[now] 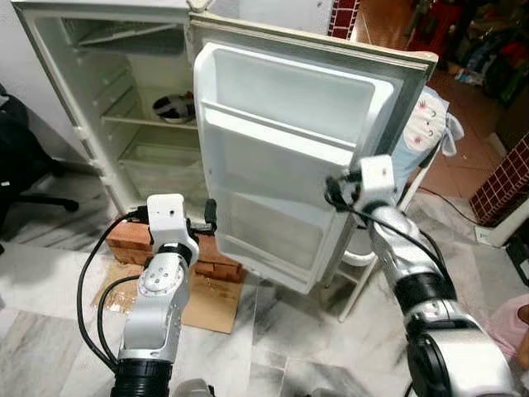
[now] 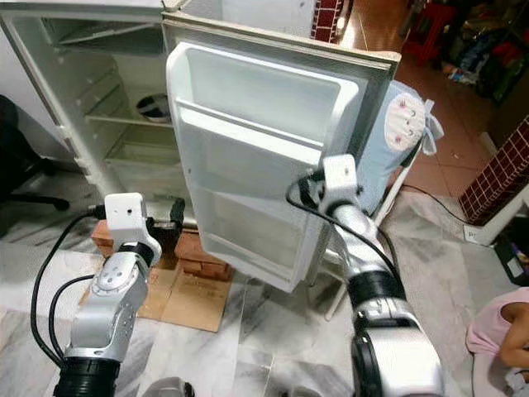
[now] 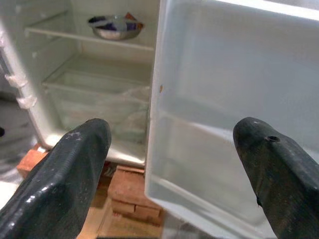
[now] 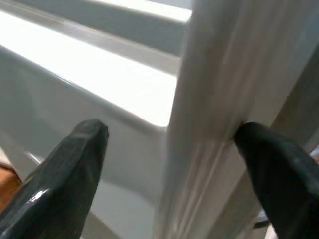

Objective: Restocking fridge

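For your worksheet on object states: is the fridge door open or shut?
Open. The fridge door is swung out, showing its inner shelves and a bowl inside.

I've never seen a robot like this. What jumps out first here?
The white fridge door stands wide open, its shelves bare. The right gripper has its fingers either side of the door's outer edge. Inside the fridge, a metal bowl sits on a shelf, and the fridge stands on bricks.
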Tool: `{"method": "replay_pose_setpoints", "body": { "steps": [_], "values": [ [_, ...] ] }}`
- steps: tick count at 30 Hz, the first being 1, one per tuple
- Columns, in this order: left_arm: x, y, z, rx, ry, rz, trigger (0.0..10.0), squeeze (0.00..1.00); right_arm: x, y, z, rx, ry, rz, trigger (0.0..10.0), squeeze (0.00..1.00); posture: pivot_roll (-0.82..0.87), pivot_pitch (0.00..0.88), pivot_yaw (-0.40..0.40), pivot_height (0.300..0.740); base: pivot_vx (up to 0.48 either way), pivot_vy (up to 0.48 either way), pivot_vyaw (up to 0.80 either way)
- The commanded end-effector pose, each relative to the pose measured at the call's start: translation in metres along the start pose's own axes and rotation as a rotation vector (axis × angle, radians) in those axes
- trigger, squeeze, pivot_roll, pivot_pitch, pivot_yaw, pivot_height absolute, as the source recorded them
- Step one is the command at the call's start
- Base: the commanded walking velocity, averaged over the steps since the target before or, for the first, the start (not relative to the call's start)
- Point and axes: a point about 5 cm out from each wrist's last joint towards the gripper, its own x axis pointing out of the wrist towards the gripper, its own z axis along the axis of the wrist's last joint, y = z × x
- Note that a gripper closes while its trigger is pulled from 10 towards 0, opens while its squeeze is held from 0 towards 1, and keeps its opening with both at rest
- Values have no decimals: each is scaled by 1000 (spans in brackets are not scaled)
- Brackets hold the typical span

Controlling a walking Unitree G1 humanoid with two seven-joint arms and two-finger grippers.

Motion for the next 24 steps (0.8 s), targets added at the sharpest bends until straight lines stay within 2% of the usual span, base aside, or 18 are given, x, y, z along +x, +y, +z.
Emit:
{"method": "replay_pose_setpoints", "body": {
  "steps": [1,5,8,9,12,13,14,16,18,22,24],
  "values": [
    [-6,17,1,-18,11,110,10000,0,1,13,11,32,-61,121,10000,0,26,7,-2,740,0,0,0],
    [-11,24,-2,-43,28,153,10000,0,-1,17,12,67,-81,189,10000,0,29,10,-4,740,0,0,0],
    [-16,33,-7,-63,53,204,10000,0,-11,28,11,145,-86,379,10000,0,28,11,-4,740,0,0,0],
    [-17,36,-6,-73,62,224,10000,0,-19,34,10,168,-87,490,10000,0,23,11,1,740,0,0,0],
    [-17,38,-5,-81,69,237,10000,0,-32,40,9,190,-77,625,10000,0,22,10,3,740,0,0,0],
    [-18,41,-4,-84,74,250,10000,0,-45,43,8,187,-67,737,10000,0,20,9,4,740,0,0,0],
    [-19,43,-4,-86,77,257,10000,0,-50,42,6,176,-57,770,10000,0,20,10,6,740,0,0,0],
    [-21,48,-4,-84,84,282,10000,0,-59,36,0,152,-26,809,10000,0,20,10,8,740,0,0,0],
    [-25,55,-5,-96,100,321,10000,0,-64,19,-11,87,32,782,10000,0,21,11,12,740,0,0,0],
    [-30,63,-12,-122,145,389,10000,0,-76,-22,-42,-166,225,705,10000,0,19,12,16,740,0,0,0],
    [-31,64,-12,-121,152,399,10000,0,-81,-32,-48,-231,281,698,10000,0,19,12,16,740,0,0,0]
  ]
}}
